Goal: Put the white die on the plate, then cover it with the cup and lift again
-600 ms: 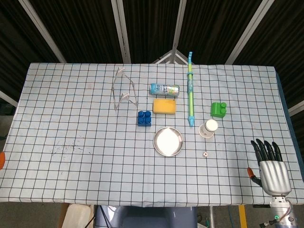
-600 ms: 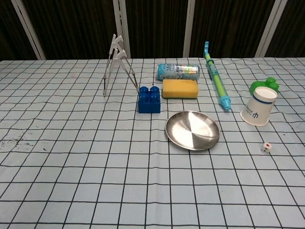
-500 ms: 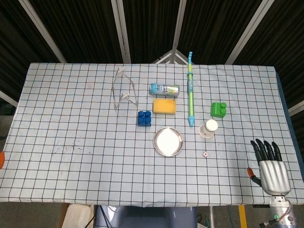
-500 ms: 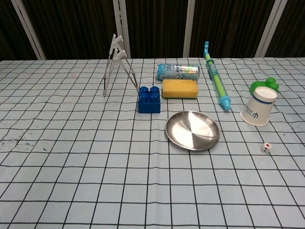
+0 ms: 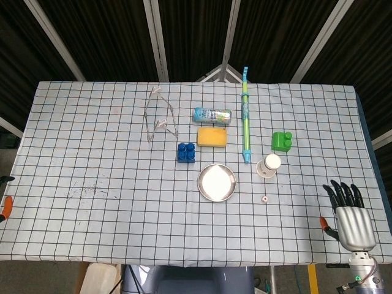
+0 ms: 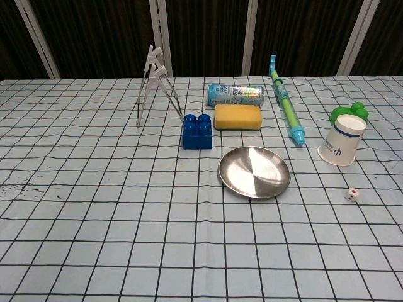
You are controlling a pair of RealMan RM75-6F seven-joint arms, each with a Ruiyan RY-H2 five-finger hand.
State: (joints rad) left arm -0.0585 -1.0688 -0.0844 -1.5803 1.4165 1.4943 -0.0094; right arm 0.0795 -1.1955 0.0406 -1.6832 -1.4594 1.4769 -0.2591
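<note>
Creeping into the head view at the table's left edge, my left hand [image 5: 5, 207] now shows as a dark and orange sliver that was only an orange speck there half a second ago; too little of it is visible to tell whether its fingers are apart or curled. Nothing on the table [image 5: 92, 153] has moved. Left of centre stands the wire stand [image 6: 154, 85], then the blue brick [image 6: 197, 131], with the sponge [image 6: 238, 116] and can [image 6: 235, 94] behind it toward the far edge. The plate [image 6: 254, 171] sits mid-table, bare. Right of it lies the green tube [image 6: 286, 110], then the cup [image 6: 342, 139], mouth down, a little apart from the green brick [image 6: 356, 110]. The die [image 6: 351, 194] rests on the cloth just nearside of the cup, well apart from the plate. At the near right corner my right hand [image 5: 352, 217] hovers palm down, fingers spread, holding nothing, and has slid slightly back toward the near edge. So no step is done yet; I judge both arms are only settling before a reach for the die.
</note>
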